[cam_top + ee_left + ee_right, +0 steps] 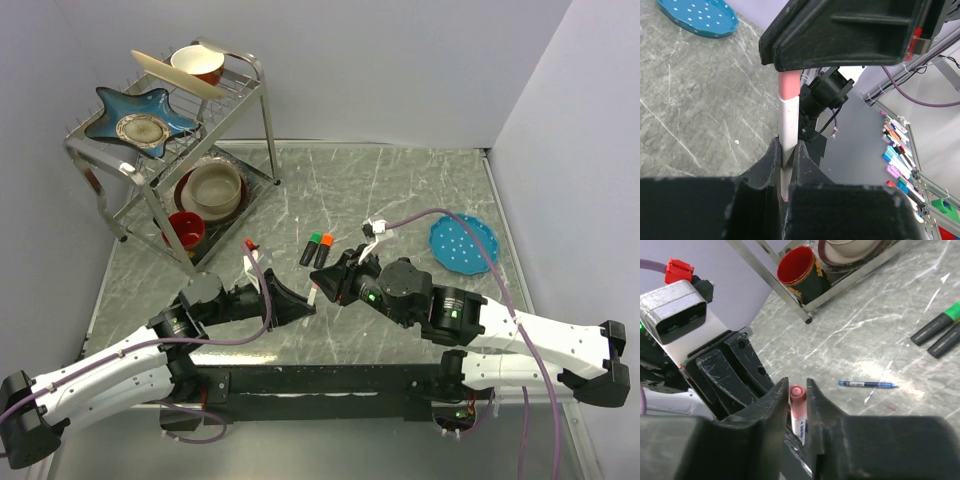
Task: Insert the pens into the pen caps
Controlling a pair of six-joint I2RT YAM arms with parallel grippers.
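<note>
the left end effector (788,159) was clenched on the white pen (789,127), gripping the barrel near the end away from its cap and carrying it clear of the desk (400,190) with nothing else under it. on the pen's other end sat the pink cap (797,399); whether it was pushed fully home could not be told. on the far side of that cap, the right end effector (796,386) had its two fingers set against the cap's sides, apparently pinching it, so both arms were joined through one thin stick. the main risk, as i judged it, lay in that shared hold. if the right arm pushed off the barrel's line, the pen could pivot or slide between the left fingers, which held only a short stretch of it. the cap would then cock sideways rather than seat. too hard a squeeze on so small a cap might squirt it out of the jaws and across the desk. a release on either side before the fit was tight could drop the cap loose. further right in the right wrist view, well apart from the pair, lay the blue ballpoint (867,384) and then the two black highlighters (939,335), side by side with green and orange ends. a dropped pen might roll in among them, or a wide swing knock them.
</note>
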